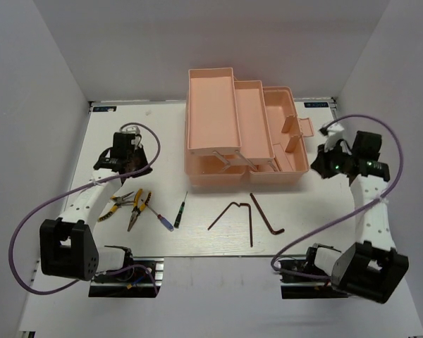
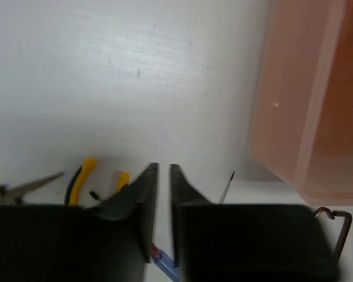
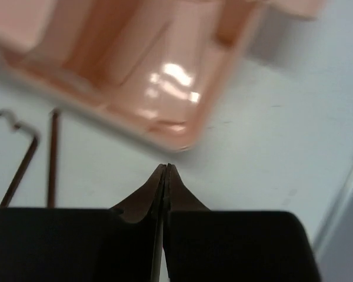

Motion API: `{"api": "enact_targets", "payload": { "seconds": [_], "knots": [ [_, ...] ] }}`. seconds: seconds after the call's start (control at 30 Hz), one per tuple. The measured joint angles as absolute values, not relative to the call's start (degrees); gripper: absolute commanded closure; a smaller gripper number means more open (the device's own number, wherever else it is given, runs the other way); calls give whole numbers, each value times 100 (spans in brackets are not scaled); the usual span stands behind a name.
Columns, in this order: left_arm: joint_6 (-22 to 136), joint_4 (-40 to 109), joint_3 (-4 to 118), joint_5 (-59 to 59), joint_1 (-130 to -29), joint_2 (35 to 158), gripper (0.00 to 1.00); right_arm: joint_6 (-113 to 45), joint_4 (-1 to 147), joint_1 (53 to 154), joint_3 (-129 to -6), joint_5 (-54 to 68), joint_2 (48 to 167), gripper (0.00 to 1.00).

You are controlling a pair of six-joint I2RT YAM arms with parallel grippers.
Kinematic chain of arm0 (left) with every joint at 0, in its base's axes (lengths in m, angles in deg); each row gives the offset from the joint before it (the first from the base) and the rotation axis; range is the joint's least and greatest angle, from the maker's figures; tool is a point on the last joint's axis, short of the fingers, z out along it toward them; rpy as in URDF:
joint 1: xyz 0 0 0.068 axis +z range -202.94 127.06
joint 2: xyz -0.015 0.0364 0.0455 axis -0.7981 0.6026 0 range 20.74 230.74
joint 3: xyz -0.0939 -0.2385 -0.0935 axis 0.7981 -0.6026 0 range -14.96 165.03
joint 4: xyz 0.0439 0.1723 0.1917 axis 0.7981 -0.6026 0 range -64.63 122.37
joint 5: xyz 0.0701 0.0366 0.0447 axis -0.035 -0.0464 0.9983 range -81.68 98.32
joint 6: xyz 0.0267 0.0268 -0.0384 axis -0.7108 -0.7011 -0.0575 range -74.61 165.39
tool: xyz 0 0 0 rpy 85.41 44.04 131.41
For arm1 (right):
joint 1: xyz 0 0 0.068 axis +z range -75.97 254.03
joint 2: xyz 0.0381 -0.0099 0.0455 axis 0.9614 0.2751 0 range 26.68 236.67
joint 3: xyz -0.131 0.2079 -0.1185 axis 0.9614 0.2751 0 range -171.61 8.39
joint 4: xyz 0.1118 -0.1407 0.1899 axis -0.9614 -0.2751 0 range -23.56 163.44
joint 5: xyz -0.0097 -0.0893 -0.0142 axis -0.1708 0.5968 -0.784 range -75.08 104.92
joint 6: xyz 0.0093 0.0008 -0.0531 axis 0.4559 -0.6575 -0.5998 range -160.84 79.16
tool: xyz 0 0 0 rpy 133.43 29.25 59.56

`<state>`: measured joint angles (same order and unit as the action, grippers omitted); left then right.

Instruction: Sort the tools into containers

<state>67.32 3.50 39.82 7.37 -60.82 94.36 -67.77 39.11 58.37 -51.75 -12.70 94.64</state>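
The salmon-pink toolbox [image 1: 240, 134] stands open at the back middle, its trays fanned out. On the table in front lie two pairs of yellow-and-black-handled pliers [image 1: 113, 205], a blue-handled screwdriver [image 1: 162, 218], a green-handled screwdriver [image 1: 181, 210] and three dark hex keys [image 1: 229, 211]. My left gripper [image 1: 125, 165] hovers above the pliers, its jaws a narrow gap apart and empty [image 2: 163, 167]; the yellow handles [image 2: 79, 176] and blue handle [image 2: 165, 264] show below it. My right gripper [image 1: 326, 165] is shut and empty [image 3: 166, 166], just off the toolbox's corner [image 3: 165, 126].
The white side walls stand close on both sides and at the back. The toolbox's lid handle [image 1: 299, 130] sticks out toward my right arm. Two hex keys [image 3: 52, 158] lie left of the right gripper. Purple cables loop beside both arms.
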Motion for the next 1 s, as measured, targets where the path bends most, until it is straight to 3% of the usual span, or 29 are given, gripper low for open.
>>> {"api": "enact_targets", "payload": {
  "seconds": [0.03, 0.1, 0.13, 0.23, 0.27, 0.33, 0.63, 0.77, 1.0],
  "knots": [
    [6717, 278, 3833, 722, -6109, 9429, 93, -7027, 3603, 5955, -4994, -1558, 9210, 100],
    [6701, 195, 3634, 689, -6157, 9429, 93, -7337, 3216, 6268, -4576, -2072, 8826, 100],
    [6688, 141, 3569, 674, -6176, 9427, 79, -7400, 3074, 6443, -4362, -2271, 8697, 98],
    [6690, 55, 3416, 687, -6266, 9368, 45, -7344, 2917, 6987, -3853, -2476, 8502, 79],
    [6660, 14, 3385, 709, -6299, 9338, 28, -7278, 2936, 7243, -3735, -2496, 8502, 71],
    [6666, -36, 3304, 755, -6377, 9237, 20, -7105, 3100, 7726, -3494, -2435, 8546, 68],
    [6679, -213, 3217, 1179, -6644, 8802, 19, -5973, 4381, 9922, -2843, -754, 9381, 62],
    [6555, -211, 3123, 1128, -6753, 8763, 19, -5702, 4720, 10410, -2845, 97, 9776, 58],
    [5945, 178, 2966, -161, -7394, 8634, 25, -5505, 5000, 10725, -2847, 1021, 10163, 57]
  ]
}}
